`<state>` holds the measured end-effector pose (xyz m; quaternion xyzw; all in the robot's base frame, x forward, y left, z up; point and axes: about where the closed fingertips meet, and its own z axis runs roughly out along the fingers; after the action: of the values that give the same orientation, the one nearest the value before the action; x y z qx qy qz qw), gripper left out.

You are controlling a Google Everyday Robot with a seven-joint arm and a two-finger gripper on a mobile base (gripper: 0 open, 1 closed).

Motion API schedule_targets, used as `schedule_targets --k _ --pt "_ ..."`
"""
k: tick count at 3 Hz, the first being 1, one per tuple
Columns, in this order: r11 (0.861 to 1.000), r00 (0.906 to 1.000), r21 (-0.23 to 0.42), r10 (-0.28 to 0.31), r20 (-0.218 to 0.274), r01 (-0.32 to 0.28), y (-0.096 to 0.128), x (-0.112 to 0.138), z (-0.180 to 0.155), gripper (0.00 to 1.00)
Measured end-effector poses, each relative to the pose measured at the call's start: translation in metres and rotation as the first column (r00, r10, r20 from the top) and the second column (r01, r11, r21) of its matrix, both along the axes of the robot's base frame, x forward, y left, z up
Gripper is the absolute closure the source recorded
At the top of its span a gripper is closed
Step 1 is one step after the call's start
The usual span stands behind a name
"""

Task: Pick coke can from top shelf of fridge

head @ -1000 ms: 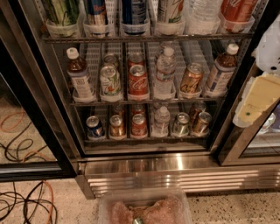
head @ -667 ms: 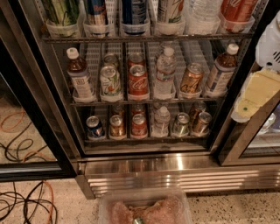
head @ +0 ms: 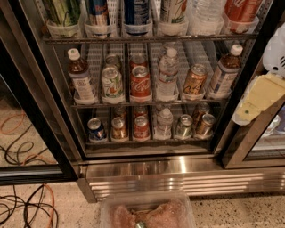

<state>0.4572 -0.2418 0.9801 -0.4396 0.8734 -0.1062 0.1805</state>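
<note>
Nearest: clear tub (head: 147,209) at the bottom edge, with cables (head: 26,209) on the floor to its left. The gripper (head: 257,99) is at the right, in front of the fridge (head: 178,168) door frame and level with the middle shelf. Whether it is open or closed cannot be told. The coke can (head: 240,10) stands upright in the rightmost clear holder of the top shelf (head: 147,39), its upper part cut off, above the gripper and apart from it. A second red can (head: 140,83) sits centred on the shelf below.

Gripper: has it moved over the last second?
Yes, slightly. The gripper, at the right edge of the view, has turned a little, almost in place. The coke can stays put.
</note>
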Motion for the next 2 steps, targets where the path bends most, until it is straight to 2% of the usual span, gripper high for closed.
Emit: schedule_targets --k 1,2 --pt "0.986 0.9879 0.112 -0.136 0.075 0.127 -0.003 0.015 -0.003 0.0" --pt "0.933 0.9445 0.219 -0.313 0.098 0.286 -0.014 0.028 -0.001 0.0"
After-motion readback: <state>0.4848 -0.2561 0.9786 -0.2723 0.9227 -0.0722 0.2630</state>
